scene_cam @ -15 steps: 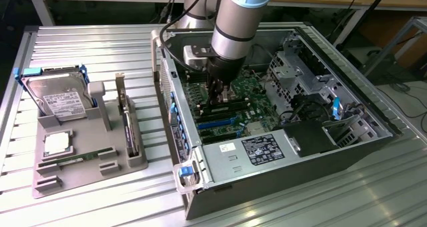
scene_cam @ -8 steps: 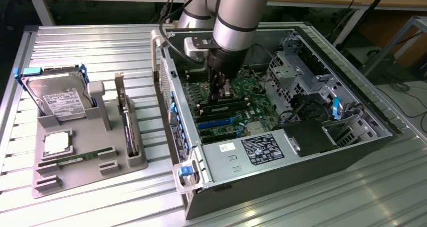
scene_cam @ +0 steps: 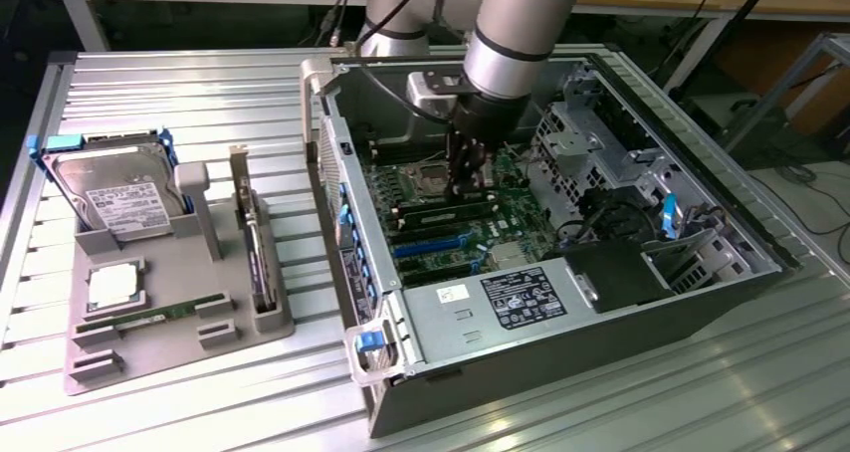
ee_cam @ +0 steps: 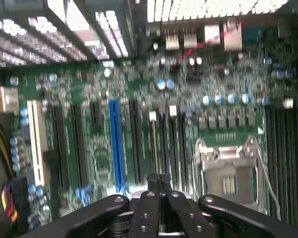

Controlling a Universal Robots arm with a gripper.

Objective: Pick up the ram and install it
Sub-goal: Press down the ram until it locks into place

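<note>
Ribbed metal table (scene_cam: 186,84) under everything, workbenches behind. Gripper (scene_cam: 468,185) down inside the open computer case (scene_cam: 531,303), fingers (ee_cam: 159,179) pressed shut with nothing between them, tip over the green motherboard (ee_cam: 89,99) beside the CPU socket (scene_cam: 428,178). Case walls close in at 9 and 3 o'clock; top is open. Ram (scene_cam: 133,322) lies flat on the grey tray (scene_cam: 253,333) at 8 o'clock of the case, well apart from the gripper. Hard drive (scene_cam: 117,198) stands at the tray's far end.

Exterior overlooks the motherboard (scene_cam: 452,223); wrist hovers close
</note>
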